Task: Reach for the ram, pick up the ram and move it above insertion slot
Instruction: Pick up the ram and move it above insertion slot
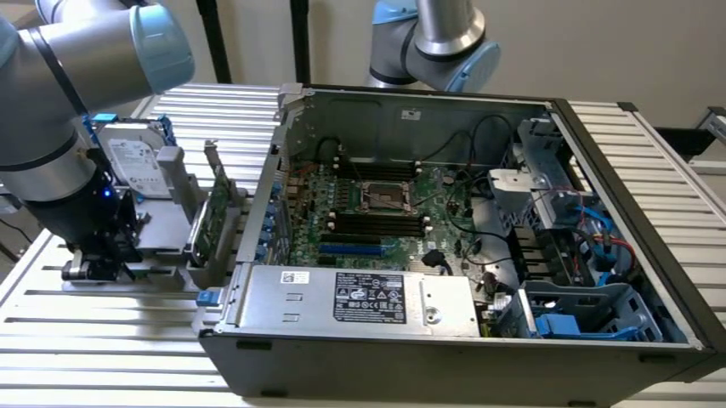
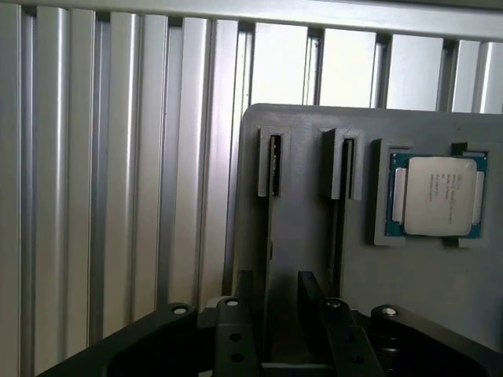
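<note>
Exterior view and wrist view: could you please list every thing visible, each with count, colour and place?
computer case: one, dark grey, open, on the table
motherboard: one, green, inside the case
CPU socket: one, silver, mid-motherboard
insertion slots: several, black, parallel rows beside the socket
blue slot: one, blue, near the black rows
power supply: one, silver, near side of the case
hard drive: one, silver, upright, exterior view's left
expansion card: one, green, upright between drive and case
holder: one, grey, with two narrow slots, on the table
processor chip: one, silver, in the holder's recess
table: one, silver, slatted
arms: two, grey and blue
gripper: one, black, open, astride one holder slot
</note>
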You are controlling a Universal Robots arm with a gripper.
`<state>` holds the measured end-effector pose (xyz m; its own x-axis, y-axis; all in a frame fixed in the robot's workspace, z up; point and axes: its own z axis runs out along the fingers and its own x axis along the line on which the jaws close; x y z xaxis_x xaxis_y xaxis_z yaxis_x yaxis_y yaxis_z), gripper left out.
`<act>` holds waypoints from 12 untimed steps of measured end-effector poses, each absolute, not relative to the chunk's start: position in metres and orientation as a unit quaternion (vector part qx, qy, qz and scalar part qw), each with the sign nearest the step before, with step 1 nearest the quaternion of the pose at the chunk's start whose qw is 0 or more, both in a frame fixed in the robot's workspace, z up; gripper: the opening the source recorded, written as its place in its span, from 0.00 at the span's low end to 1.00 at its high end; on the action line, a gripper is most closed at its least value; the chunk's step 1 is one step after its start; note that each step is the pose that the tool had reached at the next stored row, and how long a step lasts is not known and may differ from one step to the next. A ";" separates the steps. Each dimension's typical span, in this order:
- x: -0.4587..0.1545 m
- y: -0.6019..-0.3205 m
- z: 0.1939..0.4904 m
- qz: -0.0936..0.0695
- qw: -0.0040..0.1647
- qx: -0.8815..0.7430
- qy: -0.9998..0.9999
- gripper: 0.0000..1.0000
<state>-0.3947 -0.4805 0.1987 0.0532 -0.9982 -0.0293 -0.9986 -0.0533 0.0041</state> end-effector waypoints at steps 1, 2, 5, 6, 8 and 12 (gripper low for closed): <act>-0.395 -0.480 0.199 0.012 0.009 -0.725 0.688 0.35; -0.395 -0.480 0.199 0.012 0.009 -0.725 0.688 0.35; -0.395 -0.480 0.199 0.012 0.009 -0.725 0.689 0.16; -0.395 -0.480 0.198 0.012 0.009 -0.725 0.689 0.16; -0.395 -0.480 0.198 0.012 0.009 -0.725 0.689 0.13; -0.395 -0.480 0.198 0.012 0.008 -0.724 0.690 0.13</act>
